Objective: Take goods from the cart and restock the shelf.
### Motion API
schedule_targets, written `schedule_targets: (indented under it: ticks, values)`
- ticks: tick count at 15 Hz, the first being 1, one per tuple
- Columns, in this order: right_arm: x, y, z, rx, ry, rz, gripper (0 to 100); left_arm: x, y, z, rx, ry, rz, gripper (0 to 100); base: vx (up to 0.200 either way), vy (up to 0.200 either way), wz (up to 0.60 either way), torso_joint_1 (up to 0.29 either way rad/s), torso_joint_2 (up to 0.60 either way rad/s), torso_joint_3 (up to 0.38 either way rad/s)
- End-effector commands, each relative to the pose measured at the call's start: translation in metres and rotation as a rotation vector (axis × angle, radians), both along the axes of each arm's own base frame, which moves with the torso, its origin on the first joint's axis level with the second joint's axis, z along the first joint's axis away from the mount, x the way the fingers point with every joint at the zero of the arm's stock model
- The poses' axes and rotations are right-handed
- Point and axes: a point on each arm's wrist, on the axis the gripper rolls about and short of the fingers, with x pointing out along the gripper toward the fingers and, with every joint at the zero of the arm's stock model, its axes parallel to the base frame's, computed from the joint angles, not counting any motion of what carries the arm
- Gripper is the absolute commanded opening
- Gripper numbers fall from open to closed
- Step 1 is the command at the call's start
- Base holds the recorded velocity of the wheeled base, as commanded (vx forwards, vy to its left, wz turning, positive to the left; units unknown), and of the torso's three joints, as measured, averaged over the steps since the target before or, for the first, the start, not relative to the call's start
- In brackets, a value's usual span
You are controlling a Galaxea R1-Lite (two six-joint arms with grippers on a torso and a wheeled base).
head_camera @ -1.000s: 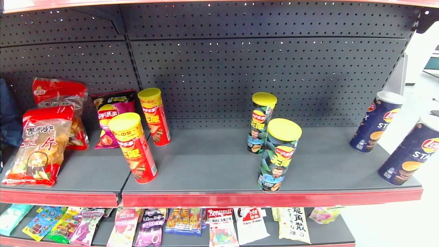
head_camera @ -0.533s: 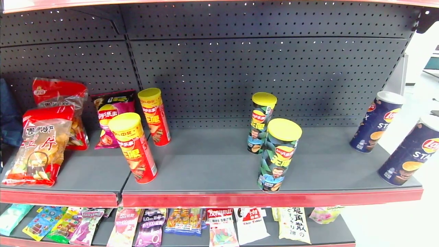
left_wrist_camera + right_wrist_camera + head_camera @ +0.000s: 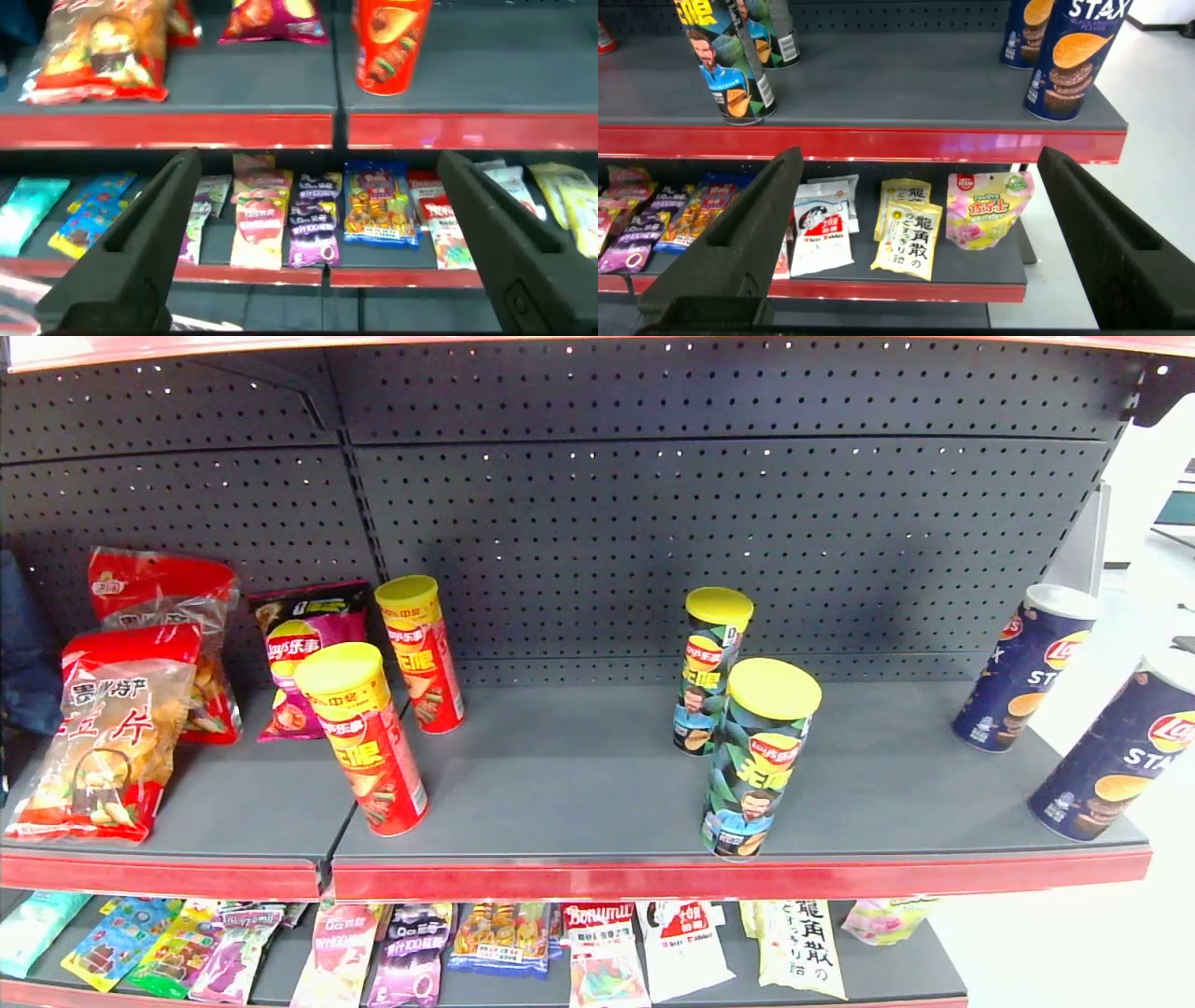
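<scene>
1. In the head view, the right edge cuts off the front blue can (image 3: 1116, 756). A dark blue thing (image 3: 23, 644) at the left edge cannot be identified.
2. The front green can (image 3: 758, 756) hides part of the rear green can (image 3: 711, 663).
3. The lower-shelf packets (image 3: 597, 952) run off the bottom edge.
4. In the left wrist view, the red can (image 3: 388, 47) has its top cut off.

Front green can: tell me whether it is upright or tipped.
Upright. The front green can stands on its base on the shelf, yellow lid on top.

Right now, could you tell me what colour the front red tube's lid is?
Yellow; the lid shows best in the head view.
</scene>
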Motion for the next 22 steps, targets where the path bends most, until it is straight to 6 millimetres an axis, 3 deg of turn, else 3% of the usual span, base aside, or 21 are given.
schedule_targets:
  ticks: [1,4,5,6,8,9,11,14,16,22]
  values:
    - [0.000,0.000,0.000,-0.002,-0.001,0.002,100,0.000,0.000,0.000,-0.009,0.001,0.018,100,0.000,0.000,0.00,0.000,0.00,0.000]
    - [0.000,0.001,0.000,-0.013,-0.003,0.033,100,0.000,0.000,0.000,-0.007,0.001,0.019,100,0.000,0.000,0.00,0.000,0.00,0.000]
    - [-0.002,0.001,0.012,-0.003,-0.039,0.065,100,0.000,0.000,0.000,-0.007,0.001,0.019,100,0.000,0.000,0.00,0.000,0.00,0.000]
    - [0.005,0.001,0.062,0.034,-0.016,0.113,100,0.000,0.000,0.000,-0.007,0.001,0.019,100,0.000,0.000,0.00,0.000,0.00,0.000]
    - [0.034,0.004,0.122,0.076,0.048,0.209,100,0.000,0.000,0.000,-0.007,-0.001,0.019,100,0.000,0.000,0.00,0.000,0.00,0.000]
    - [0.034,0.004,0.122,0.076,0.048,0.209,100,0.000,0.000,0.000,-0.007,-0.001,0.019,100,0.000,0.000,0.00,0.000,0.00,0.000]
    - [0.088,0.014,0.124,-0.006,0.272,0.301,100,-0.003,0.002,-0.001,-0.005,-0.033,-0.110,100,0.000,0.000,0.00,0.000,0.00,0.000]
    - [0.119,0.021,0.108,-0.080,0.435,0.328,100,-0.007,0.002,-0.002,-0.005,-0.091,-0.073,100,0.000,0.000,0.00,0.000,0.00,0.000]
    - [0.154,0.029,0.088,-0.138,0.607,0.350,100,-0.007,0.002,-0.002,-0.005,-0.091,-0.073,100,0.000,0.000,0.00,0.000,0.00,0.000]
    - [0.214,0.052,0.056,-0.158,0.712,0.408,100,-0.007,0.002,-0.002,-0.005,-0.091,-0.073,100,0.000,0.000,0.00,0.000,0.00,0.000]
